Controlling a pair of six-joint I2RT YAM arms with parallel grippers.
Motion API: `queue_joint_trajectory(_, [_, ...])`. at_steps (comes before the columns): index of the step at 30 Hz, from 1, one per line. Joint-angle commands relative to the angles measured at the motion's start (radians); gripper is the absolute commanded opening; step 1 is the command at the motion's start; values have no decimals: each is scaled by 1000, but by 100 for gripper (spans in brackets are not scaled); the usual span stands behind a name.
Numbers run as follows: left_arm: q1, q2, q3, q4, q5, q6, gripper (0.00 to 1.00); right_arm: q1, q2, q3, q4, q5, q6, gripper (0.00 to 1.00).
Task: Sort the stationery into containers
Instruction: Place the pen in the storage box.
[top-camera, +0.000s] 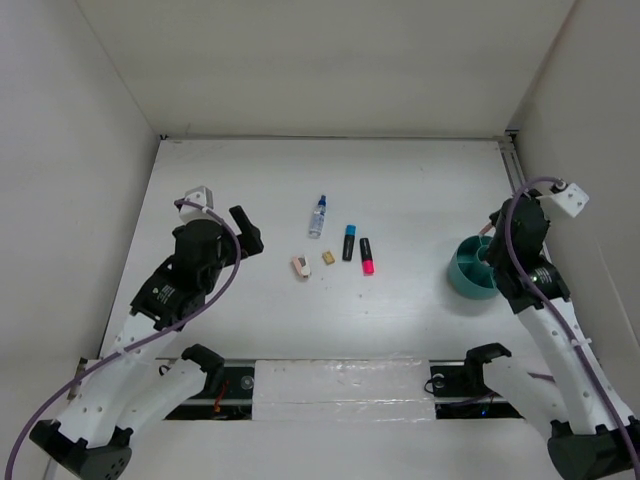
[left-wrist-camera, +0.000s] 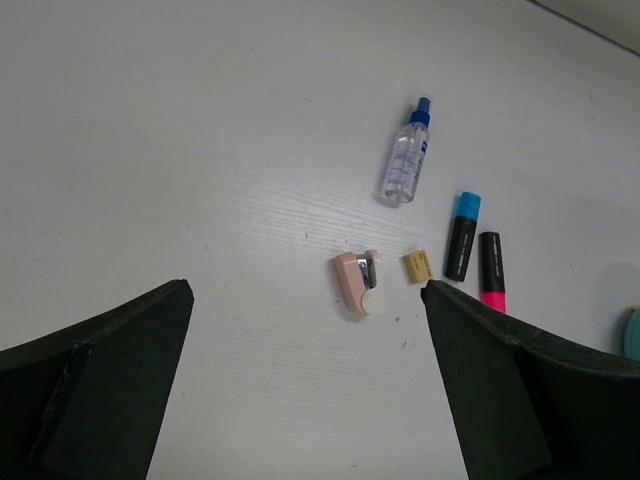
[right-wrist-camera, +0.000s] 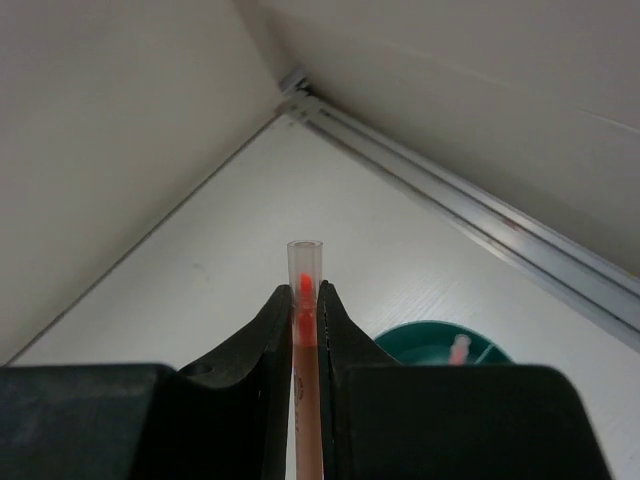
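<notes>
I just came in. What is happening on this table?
Stationery is being sorted into a teal cup. The right gripper is shut on a thin orange-pink pencil near the cup, where another pencil seems to stand. The left gripper is open and holds nothing. A clear bottle, a blue highlighter, a pink highlighter, a tan eraser and a small pinkish gadget lie on the table, unsorted.

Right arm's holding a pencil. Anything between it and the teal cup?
Nothing visible. The right fingers pinch the pencil, and the teal cup sits open-topped just beyond them in the wrist view. A second pencil stands inside it.
</notes>
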Motion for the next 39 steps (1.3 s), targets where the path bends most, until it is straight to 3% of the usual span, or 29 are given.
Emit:
queue_joint_trajectory(1, [2,8,10,35,22,16,100,-49,26,-16,-58,149,126,0])
queue_joint_trajectory(13, [2,28,1,55,52,34,100,-76,52,-151,203,359,40,0])
queue_joint_trajectory(27, [2,28,1,55,71,43,100,-17,255,-122,225,573,31,0])
queue_joint_trajectory(35, [2,19,1,55,71,43,100,29,328,-50,-14,656,228,0])
queue_joint_trajectory(38, [2,9,1,55,71,43,100,30,400,13,-200,671,400,0])
queue_joint_trajectory(39, [2,9,1,55,71,43,100,30,448,36,-270,680,537,0])
